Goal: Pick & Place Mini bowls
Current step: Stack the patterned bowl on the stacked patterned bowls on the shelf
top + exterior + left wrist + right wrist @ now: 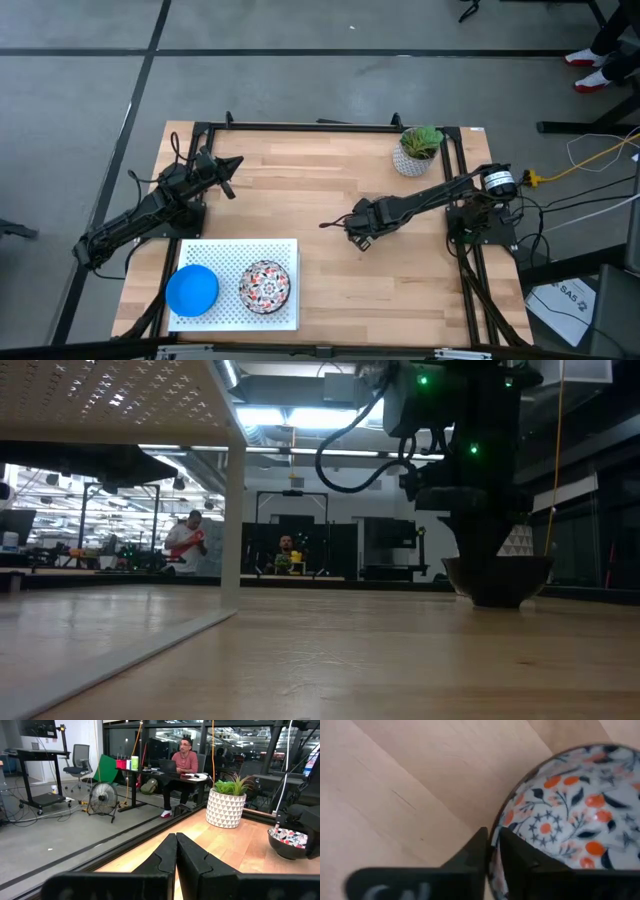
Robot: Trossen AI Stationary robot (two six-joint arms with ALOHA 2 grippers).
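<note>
A floral mini bowl [575, 805], white inside and dark outside, stands mid-table under my right gripper [492, 845], which is shut on it. The high view hides this bowl beneath my right gripper [358, 232]. It shows in the low view as a dark bowl [497, 580] on the wood, and in the left wrist view as a floral bowl [290, 840]. A blue mini bowl [192, 288] and a second floral mini bowl [265, 285] rest on a white perforated board [285, 250] at the near left. My left gripper [228, 165] waits, shut, over the far left of the table. My right gripper pinches the floral bowl's rim [496, 827] on the side toward the table's near left, with one finger [520, 855] inside the bowl and the other finger [472, 852] outside. The fingers come from above, slanting down. The bowl looks upright with its base on the table.
A white patterned pot with a green plant [417, 150] stands at the far right, close behind the right arm. Bare wood lies between the board and the held bowl. A black frame [300, 126] rims the table. People sit in the room beyond.
</note>
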